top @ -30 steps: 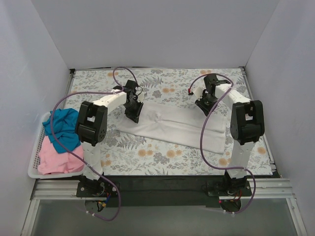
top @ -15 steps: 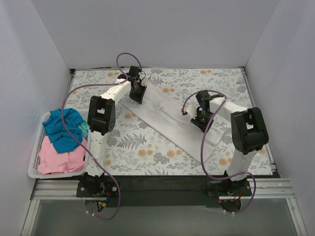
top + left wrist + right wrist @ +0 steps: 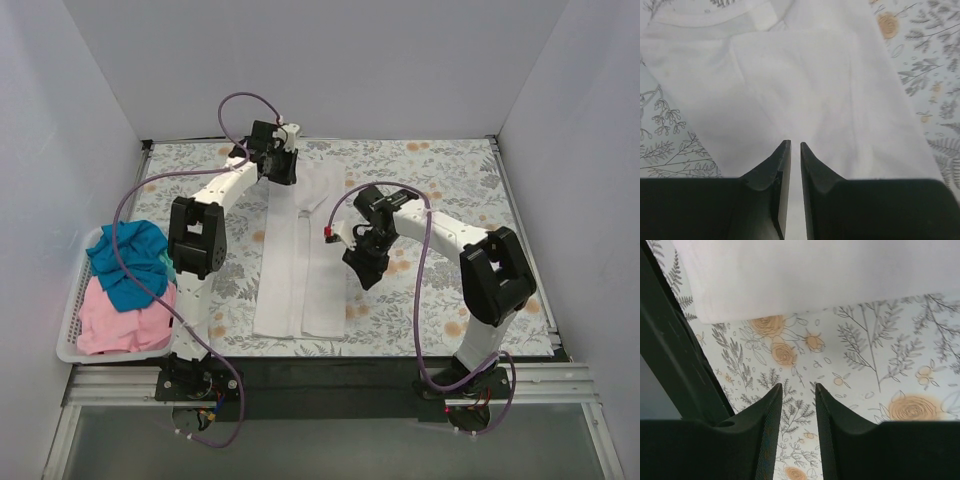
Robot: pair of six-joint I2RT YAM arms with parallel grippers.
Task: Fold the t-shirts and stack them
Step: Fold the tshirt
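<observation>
A white t-shirt (image 3: 300,260) lies folded into a long narrow strip that runs from the back of the table toward its front edge. My left gripper (image 3: 282,175) is at the strip's far end. In the left wrist view its jaws (image 3: 792,145) stand a sliver apart just above the white t-shirt (image 3: 805,85). White cloth fills that gap, and I cannot tell whether it is pinched. My right gripper (image 3: 364,275) hangs just right of the strip. It (image 3: 797,386) is open over the floral cover, with the t-shirt's edge (image 3: 805,275) beyond its tips.
A white slotted basket (image 3: 70,320) at the left edge holds a teal-blue t-shirt (image 3: 130,260) on top of a pink one (image 3: 115,325). The floral table cover (image 3: 450,180) spreads to the walls behind and on both sides.
The white t-shirt swung from lying across the table to lying front to back. My left gripper moved to the back. My right gripper came off the cloth and moved toward the front-centre.
</observation>
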